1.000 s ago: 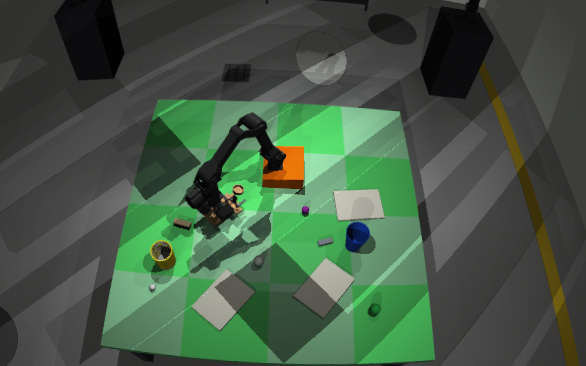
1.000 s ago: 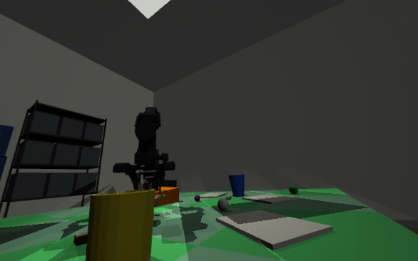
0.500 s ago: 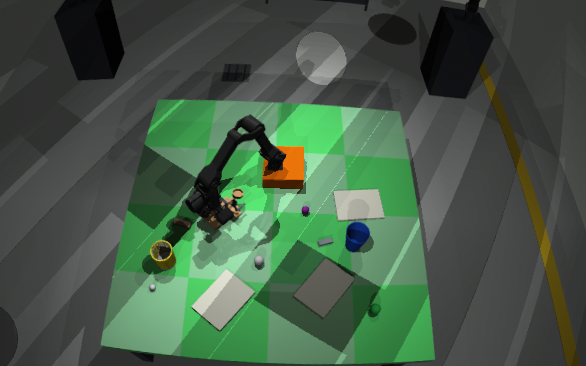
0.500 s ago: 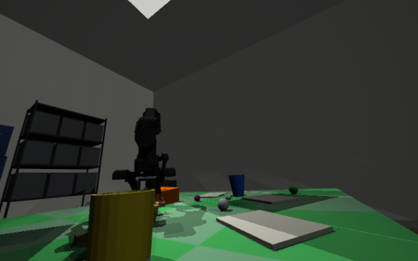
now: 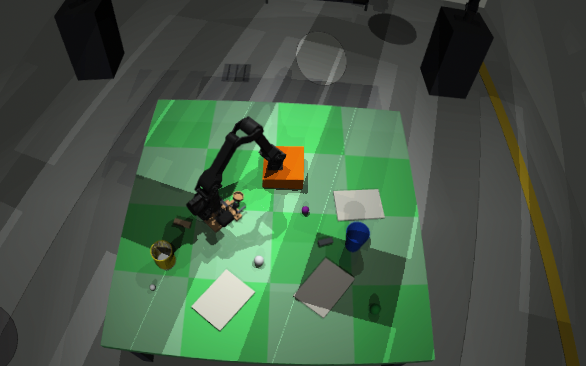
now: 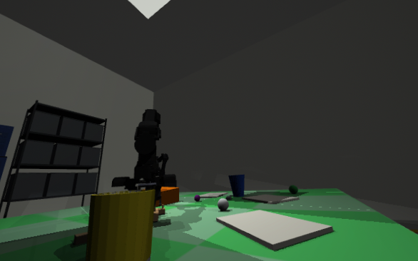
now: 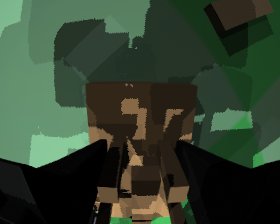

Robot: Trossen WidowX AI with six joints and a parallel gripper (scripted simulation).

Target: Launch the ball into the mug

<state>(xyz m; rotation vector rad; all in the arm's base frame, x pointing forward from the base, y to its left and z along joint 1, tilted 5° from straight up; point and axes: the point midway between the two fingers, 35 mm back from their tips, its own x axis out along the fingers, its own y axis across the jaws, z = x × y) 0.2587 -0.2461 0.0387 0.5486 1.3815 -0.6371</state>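
Note:
The tan wooden catapult (image 5: 214, 226) (image 6: 160, 211) (image 7: 141, 92) stands on the green table, left of centre in the top view. Its round cup (image 5: 238, 196) points away from the yellow mug; whether a ball lies in it I cannot tell. My gripper (image 5: 215, 212) (image 7: 141, 147) is shut on the catapult, one finger on each side of its frame. The arm hides part of it. The yellow mug (image 5: 167, 262) (image 6: 120, 224) stands upright at the left. A white ball (image 5: 259, 260) (image 6: 222, 204), a purple ball (image 5: 305, 210) (image 6: 197, 197), a green ball (image 5: 375, 309) (image 6: 293, 189) and a small grey ball (image 5: 152, 287) lie on the table.
A brown block (image 5: 182, 223) (image 6: 80, 239) (image 7: 241, 12) lies between catapult and mug. An orange box (image 5: 293, 162) (image 6: 171, 195) is under the arm's base. A blue cup (image 5: 357, 237) (image 6: 237, 185), a small grey block (image 5: 325, 242) and flat pale panels (image 5: 223, 300) (image 5: 360, 204) are farther off.

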